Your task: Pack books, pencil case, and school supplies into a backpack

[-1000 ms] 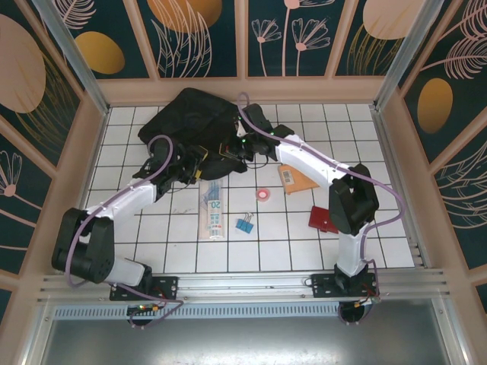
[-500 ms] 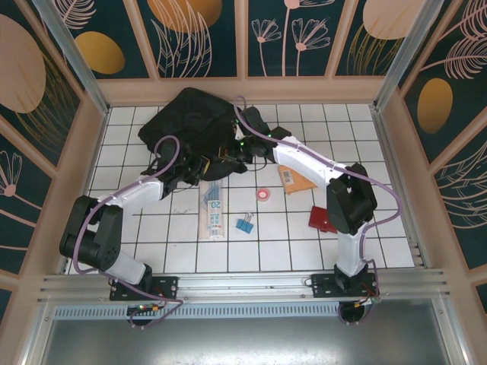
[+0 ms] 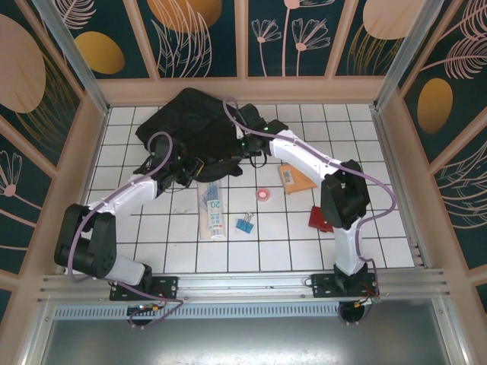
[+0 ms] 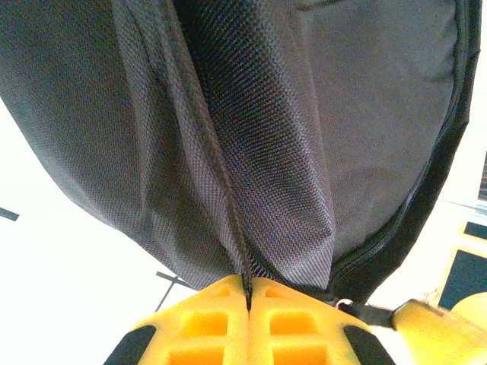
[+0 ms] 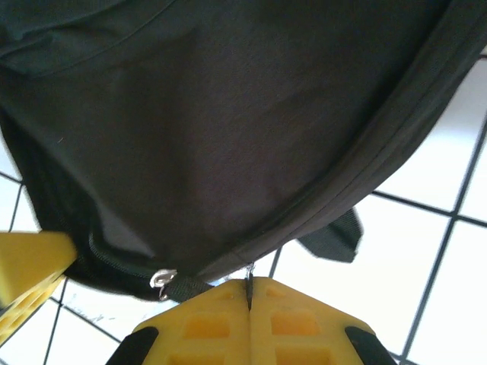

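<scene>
The black backpack [image 3: 190, 122] lies at the back left of the tiled table. My left gripper [image 3: 199, 166] is at its near edge, shut on a fold of its fabric [image 4: 248, 285]. My right gripper [image 3: 242, 144] is at the backpack's right edge, shut on a thin bit at the seam [image 5: 249, 281], beside a metal zip pull [image 5: 163, 278]. The pencil case [image 3: 214, 209] lies in front of the backpack. The blue binder clip [image 3: 244, 225] and pink disc [image 3: 264, 195] lie to its right. The orange-brown book [image 3: 297, 179] and dark red book [image 3: 322, 219] lie partly under the right arm.
Wooden walls [image 3: 91, 152] close in the table on three sides, and the backpack sits close to the back left corner. A metal rail [image 3: 243, 285] runs along the near edge. A loose black strap end [image 5: 335, 236] hangs from the backpack near my right fingers.
The left gripper has shut on the backpack's fabric. The right gripper has shifted slightly sideways, and the backpack's near edge has bunched up between the grippers.
</scene>
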Tool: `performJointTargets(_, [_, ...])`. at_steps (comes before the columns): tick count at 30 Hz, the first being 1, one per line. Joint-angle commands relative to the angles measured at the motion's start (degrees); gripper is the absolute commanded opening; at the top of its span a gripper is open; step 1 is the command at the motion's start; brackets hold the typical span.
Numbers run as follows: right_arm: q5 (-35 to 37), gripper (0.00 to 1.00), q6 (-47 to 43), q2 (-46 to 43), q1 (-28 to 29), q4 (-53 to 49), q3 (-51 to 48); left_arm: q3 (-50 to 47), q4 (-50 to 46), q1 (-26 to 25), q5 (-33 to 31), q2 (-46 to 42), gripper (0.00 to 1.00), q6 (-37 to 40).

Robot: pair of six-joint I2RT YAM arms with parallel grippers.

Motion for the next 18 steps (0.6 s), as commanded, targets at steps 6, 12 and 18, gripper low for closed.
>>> performJointTargets(6, [6.12, 0.00, -1.39, 3.72, -5.60, -1.10, 6.15, -1.13, -5.59, 0.46, -0.64, -5.58, 0.00, 5.63])
performJointTargets(12, [6.79, 0.00, -0.20, 7.34, -8.67, -0.56, 11.48, -3.03, -6.84, 0.51, -1.21, -8.03, 0.00, 7.04])
performJointTargets(18, [4.31, 0.00, 1.30, 9.64, -9.37, -1.35, 17.96, 0.08, -9.40, 0.46, -1.31, -7.46, 0.43, 13.49])
